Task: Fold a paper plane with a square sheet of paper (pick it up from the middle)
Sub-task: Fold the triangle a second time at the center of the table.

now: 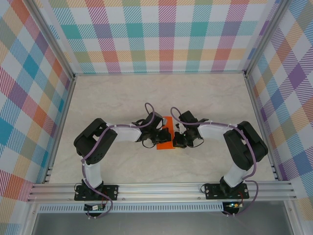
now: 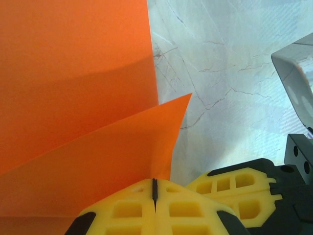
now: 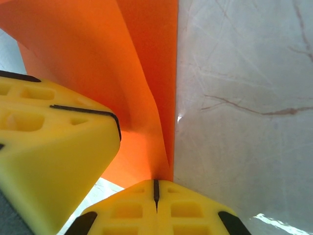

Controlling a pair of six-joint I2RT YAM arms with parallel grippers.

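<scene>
The square sheet of paper (image 1: pixel 166 131) is bright orange and sits mid-table between both grippers, partly folded. In the left wrist view one flap of the paper (image 2: pixel 73 88) rises in a slanted fold down to my left gripper (image 2: pixel 155 182), whose yellow fingers are shut on its edge. The right gripper's yellow fingers (image 2: pixel 239 188) sit close beside it. In the right wrist view the paper (image 3: pixel 122 73) stands as a creased wall, and my right gripper (image 3: pixel 156 183) is shut on its lower edge, with the left gripper's yellow finger (image 3: pixel 49 142) just to the left. From above, the left gripper (image 1: pixel 155 135) and the right gripper (image 1: pixel 177 137) flank the sheet.
The marbled tabletop (image 1: pixel 122 93) is walled by plaid panels (image 1: pixel 166 34) on three sides. An aluminium rail (image 1: pixel 161 188) runs along the near edge by the arm bases. A grey part of the right arm (image 2: pixel 293 83) hangs close to the left gripper.
</scene>
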